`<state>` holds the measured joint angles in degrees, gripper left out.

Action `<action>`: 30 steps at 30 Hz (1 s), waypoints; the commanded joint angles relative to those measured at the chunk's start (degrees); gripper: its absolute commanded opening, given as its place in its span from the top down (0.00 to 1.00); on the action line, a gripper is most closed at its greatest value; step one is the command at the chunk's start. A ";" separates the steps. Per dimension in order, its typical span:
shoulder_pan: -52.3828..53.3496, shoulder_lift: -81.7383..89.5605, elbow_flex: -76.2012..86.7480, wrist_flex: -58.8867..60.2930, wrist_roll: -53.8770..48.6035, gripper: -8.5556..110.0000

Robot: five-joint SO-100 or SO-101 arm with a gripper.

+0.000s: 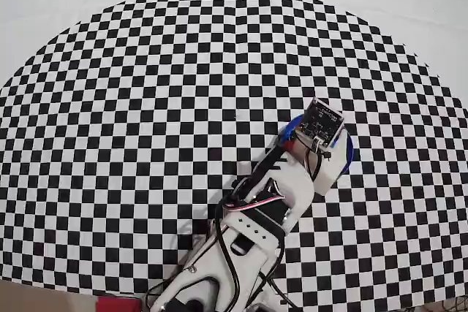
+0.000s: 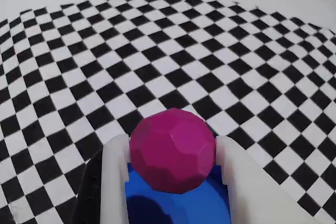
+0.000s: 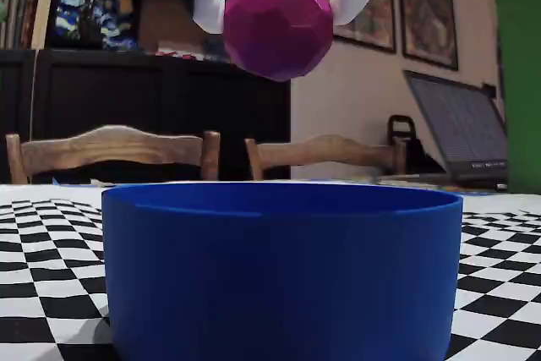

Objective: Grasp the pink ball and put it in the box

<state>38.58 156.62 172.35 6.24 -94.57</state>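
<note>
Pinching the pink ball between both fingers of my gripper, I hang above the blue box. My arm hides the ball in the overhead view, where only slivers of blue rim show; the fixed view shows it clear above the rim.

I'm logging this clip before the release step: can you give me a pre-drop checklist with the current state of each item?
1. Pink ball held between the tool's fingers: ok.
2. Ball lifted clear above the box rim, seen in the fixed view: ok.
3. Box beneath the ball, blue showing below it in the wrist view: ok.
4. Ball centred over the box: ok from side to side in the fixed view; the arm hides most of it in the overhead view.
5. Box inside free of other things: cannot tell.
</note>
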 commanded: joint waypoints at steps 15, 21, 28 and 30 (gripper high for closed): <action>0.97 0.53 0.79 0.18 -0.44 0.93; 0.97 0.44 1.32 0.18 -0.44 0.93; 0.97 0.44 2.11 0.18 -0.44 0.93; 0.97 0.44 2.29 0.18 -0.44 0.93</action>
<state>38.94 156.62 174.90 6.24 -94.57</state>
